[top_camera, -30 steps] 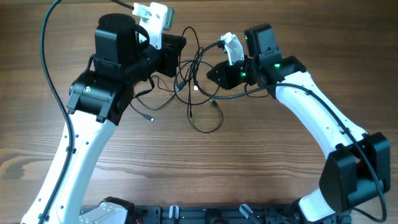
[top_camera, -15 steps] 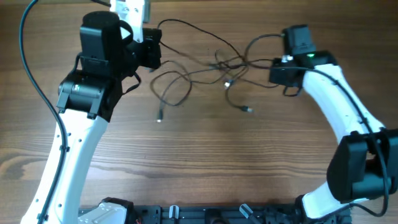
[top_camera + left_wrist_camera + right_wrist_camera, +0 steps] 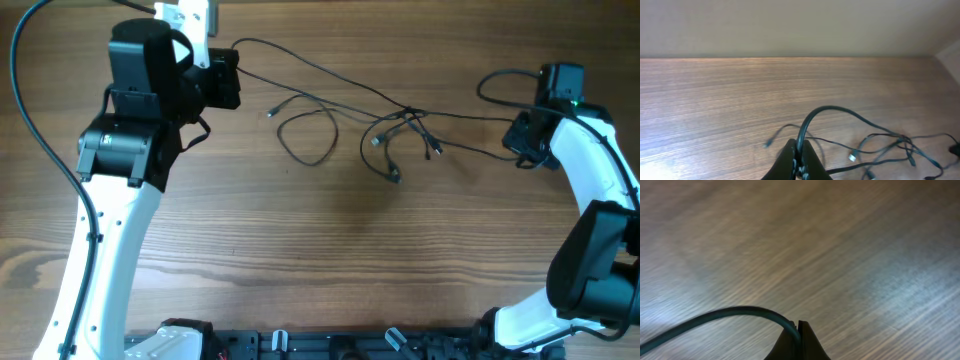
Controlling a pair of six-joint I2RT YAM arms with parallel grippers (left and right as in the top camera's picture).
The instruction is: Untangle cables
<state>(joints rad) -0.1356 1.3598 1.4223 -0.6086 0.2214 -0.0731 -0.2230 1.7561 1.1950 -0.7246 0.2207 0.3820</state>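
Thin black cables (image 3: 408,114) stretched across bench (image 3: 320,250), knot in middle. One end pinched by left fingers (image 3: 784,164), other by right fingers (image 3: 810,347).

I read this as robot lab or test bench; two arms (image 3: 105,250) on black base rail (image 3: 300,346) at edge of wood-grain table (image 3: 320,260); plain beige wall (image 3: 790,25) behind.

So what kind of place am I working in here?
Likely a robot test bench rather than a home: a wood-grain table, the left arm and right arm mounted at its near edge, and a plain wall behind.
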